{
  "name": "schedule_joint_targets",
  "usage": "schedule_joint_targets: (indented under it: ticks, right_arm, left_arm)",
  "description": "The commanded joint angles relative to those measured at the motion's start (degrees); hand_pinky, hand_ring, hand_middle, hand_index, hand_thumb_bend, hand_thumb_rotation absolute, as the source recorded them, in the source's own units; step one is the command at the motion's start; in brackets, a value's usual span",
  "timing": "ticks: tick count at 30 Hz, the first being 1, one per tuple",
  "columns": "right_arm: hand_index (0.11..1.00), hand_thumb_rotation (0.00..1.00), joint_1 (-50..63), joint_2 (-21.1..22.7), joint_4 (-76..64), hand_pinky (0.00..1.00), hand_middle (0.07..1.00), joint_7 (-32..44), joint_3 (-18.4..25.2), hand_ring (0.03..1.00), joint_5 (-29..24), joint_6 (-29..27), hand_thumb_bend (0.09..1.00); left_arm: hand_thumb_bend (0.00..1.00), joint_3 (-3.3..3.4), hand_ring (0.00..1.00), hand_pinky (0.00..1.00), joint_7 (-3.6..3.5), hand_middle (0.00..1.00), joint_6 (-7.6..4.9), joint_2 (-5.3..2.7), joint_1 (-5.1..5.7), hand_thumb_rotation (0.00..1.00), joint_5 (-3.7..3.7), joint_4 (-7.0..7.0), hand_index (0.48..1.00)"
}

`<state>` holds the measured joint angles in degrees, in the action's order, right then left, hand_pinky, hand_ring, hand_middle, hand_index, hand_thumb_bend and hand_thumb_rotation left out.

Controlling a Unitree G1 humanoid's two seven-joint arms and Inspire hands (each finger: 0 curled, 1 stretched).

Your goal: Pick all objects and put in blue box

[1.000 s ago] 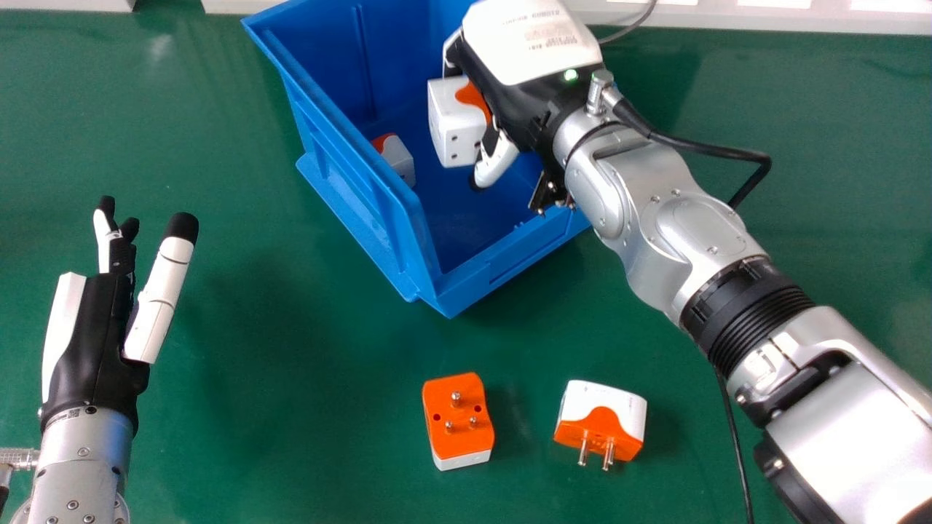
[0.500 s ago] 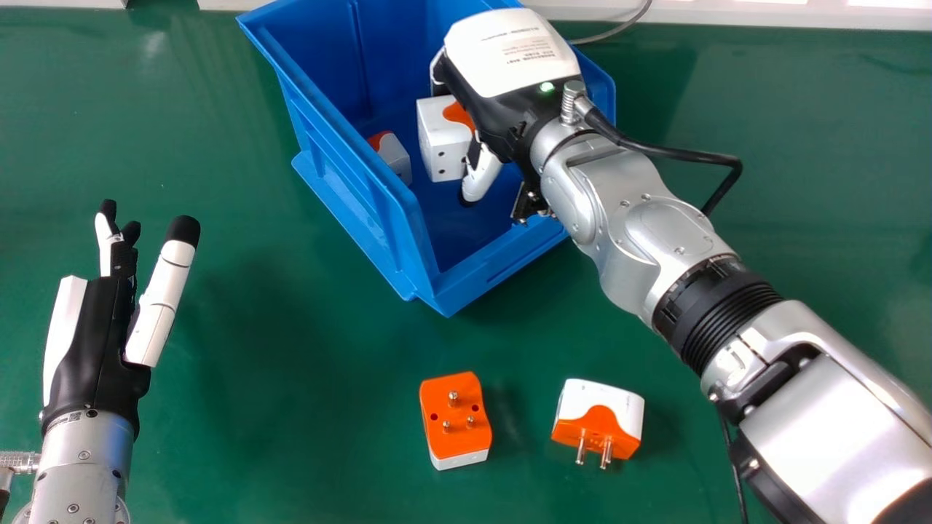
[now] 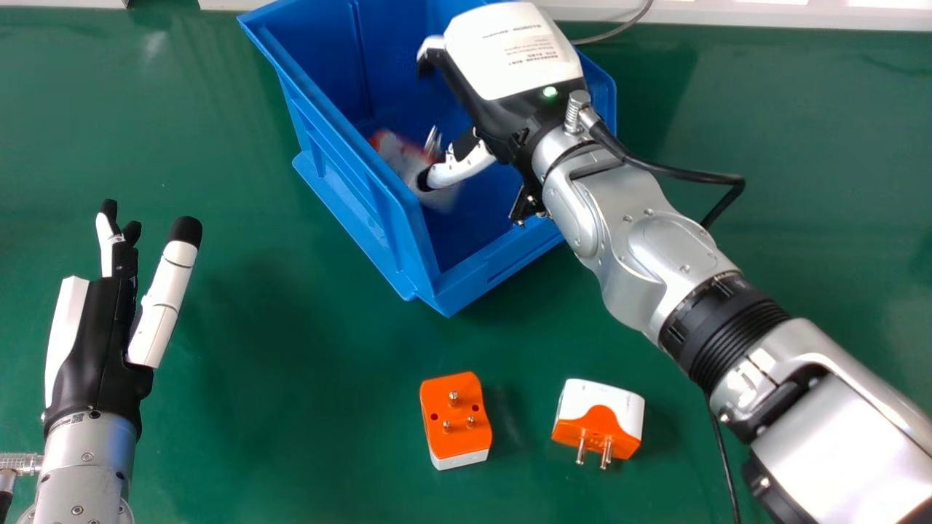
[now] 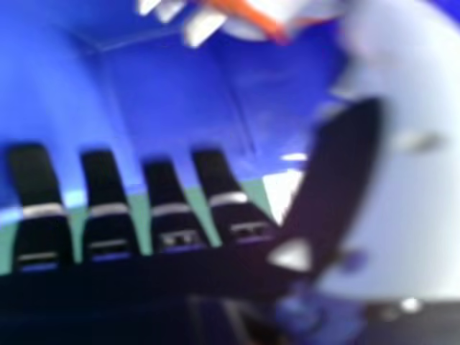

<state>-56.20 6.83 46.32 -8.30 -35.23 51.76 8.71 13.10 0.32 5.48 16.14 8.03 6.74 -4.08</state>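
Note:
My right hand [image 3: 502, 94] is inside the mouth of the blue box [image 3: 429, 280], its fingers spread from the thumb and holding nothing. In the right hand view, my right hand [image 4: 167, 205] has its fingers straight, with the box's blue wall [image 4: 165, 93] beyond them. A blurred white-and-orange adapter [image 3: 444, 198] is in the box under the thumb, pins up, close to another adapter by the left wall. On the green table lie an orange adapter [image 3: 457, 422] with its pins up and a white-and-orange adapter [image 3: 601, 407] on its side. My left hand [image 3: 98, 342] is open at the left.
The green table [image 3: 291, 437] extends around the box. A white ledge [image 3: 764, 18] runs along the table's far edge, with a thin grey cable [image 3: 615, 30] by it. A black cable [image 3: 677, 171] loops beside my right wrist.
My right hand first moved left in the box with the adapter, then its fingers opened. The adapter has left its hold, dropping towards the box's left side.

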Motion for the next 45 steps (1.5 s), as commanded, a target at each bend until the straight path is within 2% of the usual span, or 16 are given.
schedule_joint_targets:
  ticks: [1, 7, 10, 12, 16, 19, 24, 31, 35, 45]
  right_arm:
    - [0.993, 0.67, 0.5, 0.55, -3.71, 0.94, 0.996, -0.67, 0.42, 0.99, 0.52, 1.37, 0.574]
    - [1.0, 0.67, 5.29, 1.7, -12.83, 0.99, 1.0, -0.06, 2.68, 1.0, -0.89, 3.45, 0.55]
    - [1.0, 0.57, 10.11, 2.59, -20.99, 1.0, 1.0, 1.02, 4.34, 1.0, -1.3, 4.87, 0.503]
    - [1.0, 0.55, 13.11, 3.42, -26.06, 1.0, 1.0, 2.0, 4.87, 1.0, -0.86, 5.85, 0.492]
    - [1.0, 0.54, 23.08, 5.89, -40.51, 1.0, 1.0, 3.32, 5.73, 1.0, 1.11, 8.5, 0.486]
    - [1.0, 0.48, 36.41, 8.25, -56.33, 1.0, 1.0, 4.29, 6.95, 1.0, 3.46, 10.76, 0.441]
    - [1.0, 0.46, 51.48, 9.84, -70.83, 1.0, 1.0, 3.78, 8.58, 1.0, 5.3, 10.92, 0.42]
    - [0.997, 0.47, 68.65, 11.59, -80.3, 1.0, 1.0, 2.42, 11.13, 1.0, 6.49, 7.71, 0.416]
    - [0.987, 0.49, 76.21, 12.64, -81.92, 0.99, 1.0, 1.5, 13.27, 1.0, 6.64, 5.25, 0.413]
    - [0.98, 0.54, 85.93, 13.51, -80.28, 0.96, 1.0, 2.12, 16.25, 0.997, 8.6, 1.54, 0.419]
  left_arm:
    - [0.71, -0.18, 1.0, 1.0, 0.56, 1.0, -1.06, 0.0, -0.36, 1.0, 0.53, -0.77, 1.0]
    - [0.7, -0.25, 1.0, 1.0, 0.53, 1.0, -1.03, 0.08, -0.39, 1.0, 0.27, -0.69, 1.0]
    - [0.71, -0.22, 1.0, 1.0, 0.48, 1.0, -0.9, 0.06, -0.43, 1.0, 0.14, -0.78, 1.0]
    - [0.71, -0.2, 1.0, 1.0, 0.47, 1.0, -0.79, 0.11, -0.58, 1.0, 0.12, -0.81, 1.0]
    - [0.71, 0.04, 1.0, 1.0, 0.4, 1.0, -0.41, 0.26, -0.68, 1.0, -0.01, -0.67, 1.0]
    - [0.67, 0.34, 1.0, 1.0, 0.32, 1.0, -0.22, 0.31, -0.8, 1.0, -0.31, -0.44, 1.0]
    - [0.68, 0.38, 1.0, 1.0, 0.42, 1.0, 0.08, 0.31, -0.77, 1.0, -0.22, -0.66, 1.0]
    - [0.68, 0.48, 1.0, 1.0, 0.49, 1.0, -0.3, 0.21, -0.69, 1.0, -0.25, -0.59, 1.0]
    - [0.69, 0.39, 1.0, 1.0, 0.68, 1.0, -0.57, 0.12, -0.65, 1.0, -0.02, -0.46, 1.0]
    - [0.69, 0.27, 1.0, 1.0, 0.92, 1.0, -0.27, -0.13, -0.49, 1.0, 0.17, -1.04, 1.0]
